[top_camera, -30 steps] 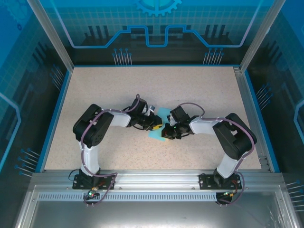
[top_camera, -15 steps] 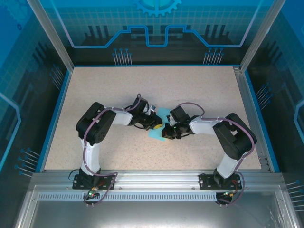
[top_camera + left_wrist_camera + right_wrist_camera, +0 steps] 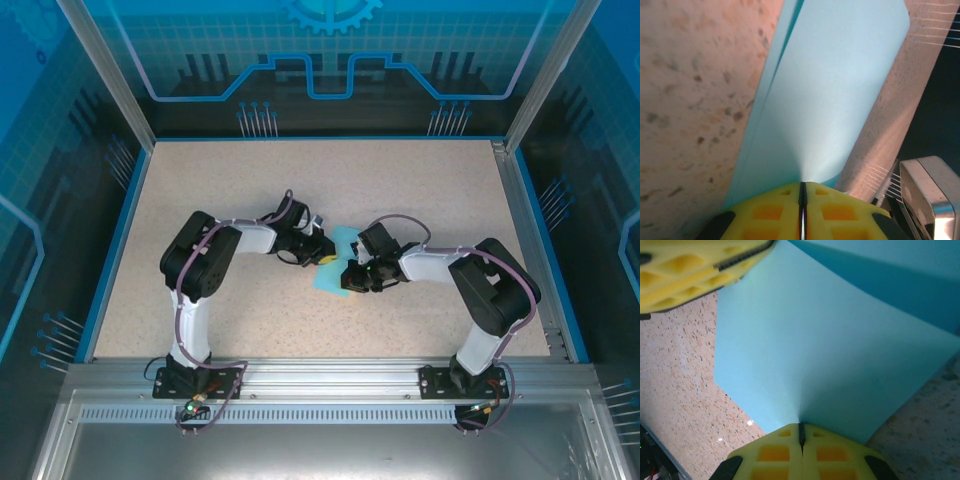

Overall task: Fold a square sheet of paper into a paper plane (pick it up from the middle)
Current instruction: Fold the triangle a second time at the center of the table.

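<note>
The thin light-blue square sheet of paper point(image 3: 830, 355) lies curled near the middle of the speckled beige counter point(image 3: 300, 190), with the left hand point(image 3: 802, 192) clenched on one edge and the right hand point(image 3: 801, 432) clenched on the opposite edge.

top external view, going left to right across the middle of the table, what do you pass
left arm → left gripper → cyan paper, pinched by both grippers → right gripper → right arm
</note>
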Available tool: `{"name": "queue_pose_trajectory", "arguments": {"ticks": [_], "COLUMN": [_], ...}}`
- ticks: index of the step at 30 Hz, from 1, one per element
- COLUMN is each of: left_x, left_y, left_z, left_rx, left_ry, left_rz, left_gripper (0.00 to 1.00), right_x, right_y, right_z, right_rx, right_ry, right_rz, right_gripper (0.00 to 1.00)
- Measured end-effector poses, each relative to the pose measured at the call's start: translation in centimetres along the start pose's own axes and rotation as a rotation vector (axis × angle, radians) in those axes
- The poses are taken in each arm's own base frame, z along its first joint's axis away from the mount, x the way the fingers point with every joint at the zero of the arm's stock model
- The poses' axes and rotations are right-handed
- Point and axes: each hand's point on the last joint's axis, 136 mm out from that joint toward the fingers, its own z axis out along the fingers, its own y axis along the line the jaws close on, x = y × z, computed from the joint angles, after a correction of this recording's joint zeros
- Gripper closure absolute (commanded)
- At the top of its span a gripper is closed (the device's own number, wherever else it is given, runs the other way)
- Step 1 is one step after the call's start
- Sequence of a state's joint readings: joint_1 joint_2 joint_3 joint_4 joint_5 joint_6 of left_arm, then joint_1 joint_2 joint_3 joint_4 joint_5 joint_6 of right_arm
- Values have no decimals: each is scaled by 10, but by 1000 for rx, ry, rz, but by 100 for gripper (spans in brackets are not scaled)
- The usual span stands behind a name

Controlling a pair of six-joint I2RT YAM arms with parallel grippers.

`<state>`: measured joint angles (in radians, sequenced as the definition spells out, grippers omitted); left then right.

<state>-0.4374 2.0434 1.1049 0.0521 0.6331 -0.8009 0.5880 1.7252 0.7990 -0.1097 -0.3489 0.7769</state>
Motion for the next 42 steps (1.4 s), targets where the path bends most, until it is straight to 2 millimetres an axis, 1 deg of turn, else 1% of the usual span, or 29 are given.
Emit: {"name": "queue_pose_trajectory", "arguments": {"ticks": [13,18,21,23,26,29,32,35,37,40,42], "left_x": [-21,-24,-25,-25,-24,-16,3,25,35,43,42], "left_y": [10,13,13,5,-17,-39,-48,-42,-37,-33,-31], "left_z": [-10,-15,-22,-32,-48,-55,-47,-33,-26,-17,-11], "left_rx": [-154,-197,-222,-220,-190,-159,-155,-174,-186,-192,-190], "left_ry": [-59,-66,-76,-92,-123,-135,-104,-53,-28,-7,-3], "left_rz": [28,42,53,63,97,143,172,179,177,164,154], "left_gripper": [92,89,88,88,89,90,92,92,92,92,92], "right_x": [1,1,1,1,1,1,1,1,1,1,1], "right_y": [-3,-3,-3,-3,-3,-3,-3,-3,-3,-3,-3], "right_z": [-3,-3,-3,-3,-4,-3,-3,-3,-3,-3,-3], "right_rx": [11,11,15,17,20,21,22,21,21,22,22], "right_ry": [3,4,8,10,13,15,15,15,15,15,15], "right_rz": [9,0,-3,-4,-2,-1,0,0,0,0,0], "right_gripper": [99,99,99,99,99,99,99,99,99,99,99]}}
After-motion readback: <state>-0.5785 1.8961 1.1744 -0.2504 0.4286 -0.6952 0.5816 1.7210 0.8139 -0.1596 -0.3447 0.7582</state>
